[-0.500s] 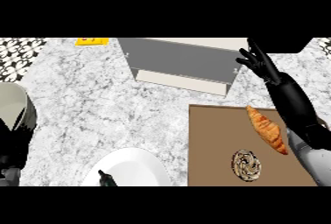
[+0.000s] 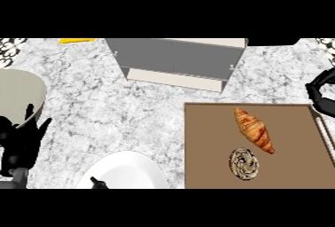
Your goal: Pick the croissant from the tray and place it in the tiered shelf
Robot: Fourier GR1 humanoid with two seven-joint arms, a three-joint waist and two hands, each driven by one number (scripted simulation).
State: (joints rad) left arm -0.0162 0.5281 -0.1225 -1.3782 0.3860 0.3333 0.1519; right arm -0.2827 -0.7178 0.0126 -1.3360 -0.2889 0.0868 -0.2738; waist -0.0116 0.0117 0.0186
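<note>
croissant (image 2: pixel 255 130) lies untouched on brown tray (image 2: pixel 209 146), just behind the swirl pastry (image 2: pixel 244 164); tiered shelf (image 2: pixel 177 62) behind tray's far-left corner; right hand (image 2: pixel 322 94) at tray's right edge, fingers curled, grasping nothing; left hand (image 2: pixel 23 139) far left of tray, released; best to approach from above, fingers across the croissant's width, clear of the pastry.

We see only part of the right black robot hand (image 2: pixel 322 94) at the right edge, its fingers unreadable. The round white plate (image 2: pixel 131 170) and brown flat tray (image 2: pixel 209 146) run off below. The yellow object (image 2: pixel 77 41) is cropped above.
</note>
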